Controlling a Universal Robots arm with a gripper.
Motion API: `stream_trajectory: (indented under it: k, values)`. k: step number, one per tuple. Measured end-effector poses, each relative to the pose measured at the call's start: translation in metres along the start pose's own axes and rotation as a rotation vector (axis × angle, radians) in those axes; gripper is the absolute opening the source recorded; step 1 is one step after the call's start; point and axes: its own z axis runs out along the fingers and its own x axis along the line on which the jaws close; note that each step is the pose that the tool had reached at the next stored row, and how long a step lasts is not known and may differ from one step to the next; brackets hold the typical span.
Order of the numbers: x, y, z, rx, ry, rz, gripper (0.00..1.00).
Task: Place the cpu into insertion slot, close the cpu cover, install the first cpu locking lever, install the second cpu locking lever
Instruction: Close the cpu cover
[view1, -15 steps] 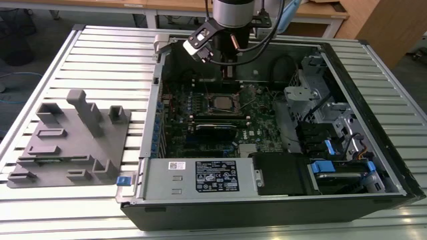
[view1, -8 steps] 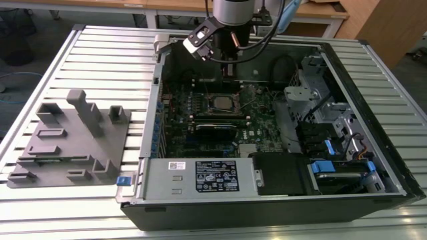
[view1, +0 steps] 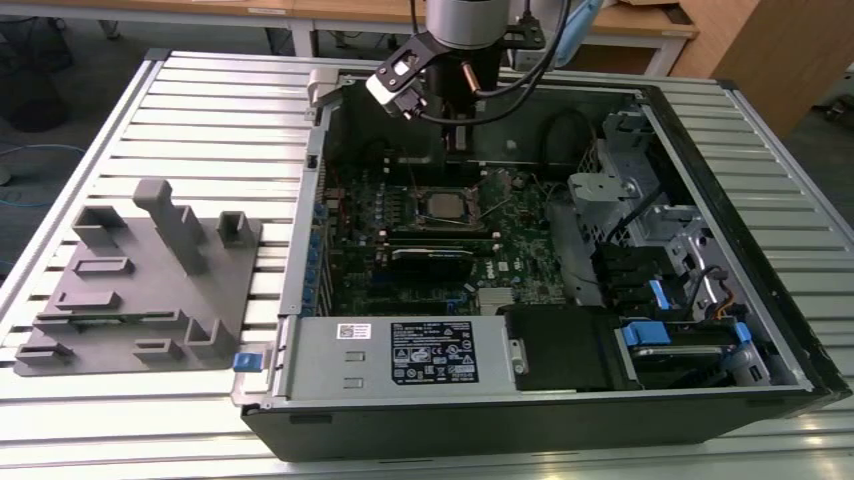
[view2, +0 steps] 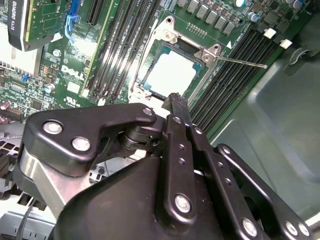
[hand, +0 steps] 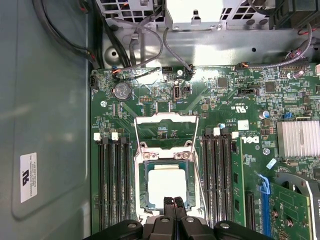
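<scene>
Gripper (hand: 173, 201) shut and empty, I hover above the cpu (view1: 443, 207), mid-frame in the exterior view; a stray nudge could skew it while the cpu cover (hand: 167, 117) stands open

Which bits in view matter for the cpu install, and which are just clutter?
Job:
cpu, sitting in the insertion slot
cpu cover
locking lever
claw, hovering at the slot

Lying about:
grey fixture block
heatsink
coin battery
power supply
</scene>
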Motion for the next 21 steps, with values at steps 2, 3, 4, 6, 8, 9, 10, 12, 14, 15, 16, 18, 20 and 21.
stream_trajectory:
  k: [2,3,4,6,8,9,10,12,14,15,16,18,20,21]
  values:
    - [0.0000,0.0001,-0.0009,0.0000,0.0000,0.000,0.11]
    - [0.0000,0.0000,-0.0011,0.0001,-0.0002,0.000,0.11]
    - [0.0000,0.0001,-0.0014,0.0002,-0.0002,0.000,0.11]
    - [0.0000,0.0001,-0.0018,0.0000,0.0000,0.000,0.11]
    - [0.0000,0.0002,-0.0034,0.0000,0.0000,0.000,0.11]
    - [0.0000,0.0002,-0.0034,0.0000,0.0000,0.000,0.11]
    - [0.0000,0.0002,-0.0034,0.0000,0.0000,0.000,0.11]
    - [0.0000,0.0002,-0.0038,0.0002,-0.0003,0.000,0.11]
    - [0.0000,0.0003,-0.0048,0.0002,-0.0004,0.000,0.11]
    - [0.0000,0.0003,-0.0054,0.0001,-0.0001,0.000,0.11]
    - [0.0000,0.0004,-0.0064,0.0001,-0.0001,0.000,0.11]
    - [0.0000,0.0005,-0.0080,0.0001,-0.0001,0.000,0.11]
    - [0.0000,0.0005,-0.0081,0.0000,0.0001,0.000,0.11]
    - [0.0000,0.0005,-0.0081,-0.0001,0.0002,0.000,0.11]
